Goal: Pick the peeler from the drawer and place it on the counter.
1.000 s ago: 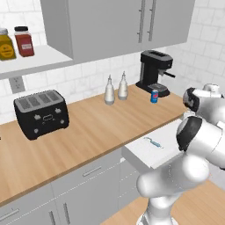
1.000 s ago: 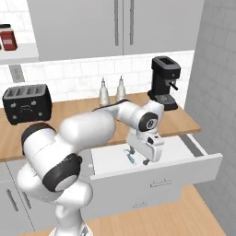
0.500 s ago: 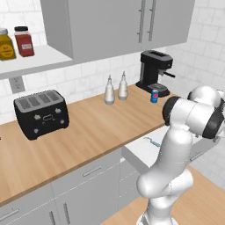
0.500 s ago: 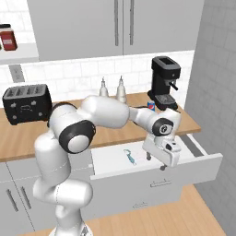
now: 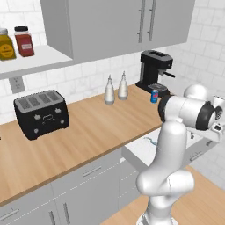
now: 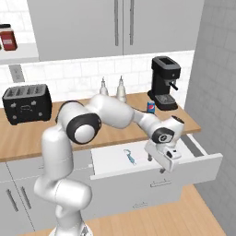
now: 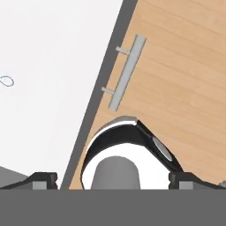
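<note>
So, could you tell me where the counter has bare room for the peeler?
The counter is bare between the toaster and the shakers. It is crowded beside the coffee machine, where the blue can stands.

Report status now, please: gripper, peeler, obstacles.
Gripper empty, jaws apart, over drawer front. Peeler lying inside open drawer, left of gripper. Nothing between them.

On the counter [image 5: 96, 132], a black toaster [image 5: 41, 113] sits toward the left end, two shaker bottles [image 5: 116, 88] stand by the back edge, and a coffee machine [image 5: 153, 72] with a small blue can [image 5: 154, 96] occupies the right end. Below the front edge the drawer [image 5: 139, 154] stands open, the peeler [image 5: 151, 140] lying on its white floor, partly hidden by the arm. Two spice jars [image 5: 16, 42] stand on the wall shelf [image 5: 39, 59].
</note>
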Tool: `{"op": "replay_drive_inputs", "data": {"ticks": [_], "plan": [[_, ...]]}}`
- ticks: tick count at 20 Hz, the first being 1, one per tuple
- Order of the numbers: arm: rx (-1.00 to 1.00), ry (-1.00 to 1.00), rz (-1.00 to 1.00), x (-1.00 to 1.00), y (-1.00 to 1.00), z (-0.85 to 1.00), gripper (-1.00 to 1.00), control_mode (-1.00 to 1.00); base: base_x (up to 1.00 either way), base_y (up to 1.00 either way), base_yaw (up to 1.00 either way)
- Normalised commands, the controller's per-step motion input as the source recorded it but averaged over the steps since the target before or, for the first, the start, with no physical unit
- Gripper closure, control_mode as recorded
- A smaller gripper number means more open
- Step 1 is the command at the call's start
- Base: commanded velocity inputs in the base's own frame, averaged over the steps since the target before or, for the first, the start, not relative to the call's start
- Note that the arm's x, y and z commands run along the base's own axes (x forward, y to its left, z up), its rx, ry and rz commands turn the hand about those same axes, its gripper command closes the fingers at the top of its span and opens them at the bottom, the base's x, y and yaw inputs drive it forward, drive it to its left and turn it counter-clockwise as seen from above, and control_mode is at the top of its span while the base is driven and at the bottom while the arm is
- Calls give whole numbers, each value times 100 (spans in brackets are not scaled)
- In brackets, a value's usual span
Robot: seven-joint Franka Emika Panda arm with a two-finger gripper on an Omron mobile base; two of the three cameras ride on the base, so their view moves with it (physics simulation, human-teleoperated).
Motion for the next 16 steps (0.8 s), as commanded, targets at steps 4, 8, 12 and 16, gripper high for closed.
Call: {"op": "replay_drive_inputs", "data": {"ticks": [4,8,12,16], "plan": [[-5,-5,0,38,11,-35,-100,-100,0,0,0],[-14,-11,0,27,1,-63,-100,-100,0,0,0],[-5,-2,0,57,0,-25,-100,-100,0,0,0],[-4,0,0,51,0,-28,-100,-100,0,0,0]]}}
